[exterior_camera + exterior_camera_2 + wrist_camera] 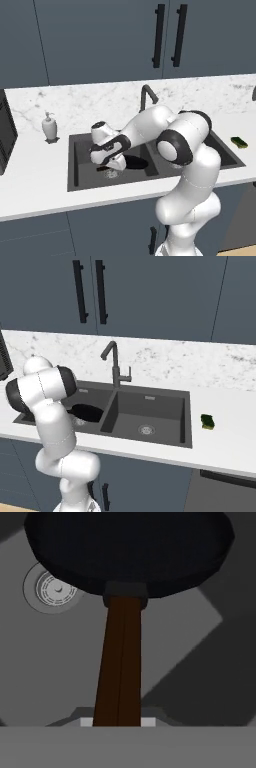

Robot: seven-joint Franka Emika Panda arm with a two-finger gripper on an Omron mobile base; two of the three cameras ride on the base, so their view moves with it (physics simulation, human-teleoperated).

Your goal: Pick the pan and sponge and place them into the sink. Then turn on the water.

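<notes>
Where pincer (pixel 117 722) grips: round black pan (pixel 130 552).

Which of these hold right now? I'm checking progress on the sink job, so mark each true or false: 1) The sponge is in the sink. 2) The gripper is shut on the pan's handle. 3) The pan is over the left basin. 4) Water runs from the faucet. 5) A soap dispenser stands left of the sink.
1) False: the sponge lies on the counter right of the sink.
2) True: the gripper is closed on the handle of the pan.
3) True, near that basin's drain.
4) False: the faucet is dry.
5) True: soap dispenser.
</notes>
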